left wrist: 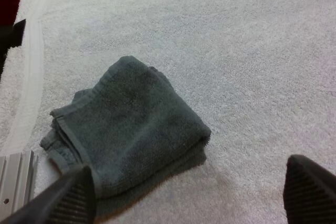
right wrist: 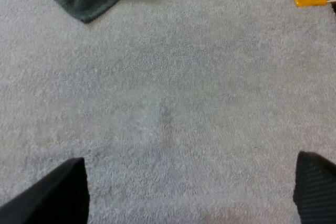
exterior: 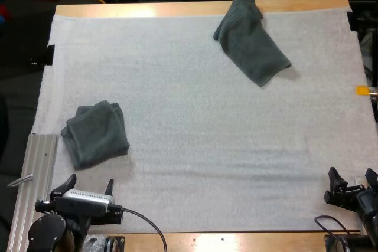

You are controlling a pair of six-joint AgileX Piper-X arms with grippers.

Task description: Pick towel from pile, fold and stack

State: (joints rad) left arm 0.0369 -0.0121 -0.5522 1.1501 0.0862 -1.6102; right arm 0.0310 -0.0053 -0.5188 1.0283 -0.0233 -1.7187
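A crumpled towel (exterior: 251,39) is seen at the far side of the white mat (exterior: 195,134), right of centre, with its far end lapped onto the wooden edge of the desk (exterior: 177,9). A folded towel (exterior: 95,134) lies at the near left, just beyond the left end effector (exterior: 90,181). Both the left end effector and the right end effector (exterior: 352,175) are held wide open at the near edge of the mat, with nothing gripped.

The cloth is judged to be soft, light and limp. It can be expected to sag and drape once lifted, and to drag a little on the fleecy mat. Breakage need not be feared, and slipping from the fingers seems unlikely. A hold is best taken at a hemmed corner, probably the one jutting out toward the near right. A pinch in the bunched middle would likely gather several layers.
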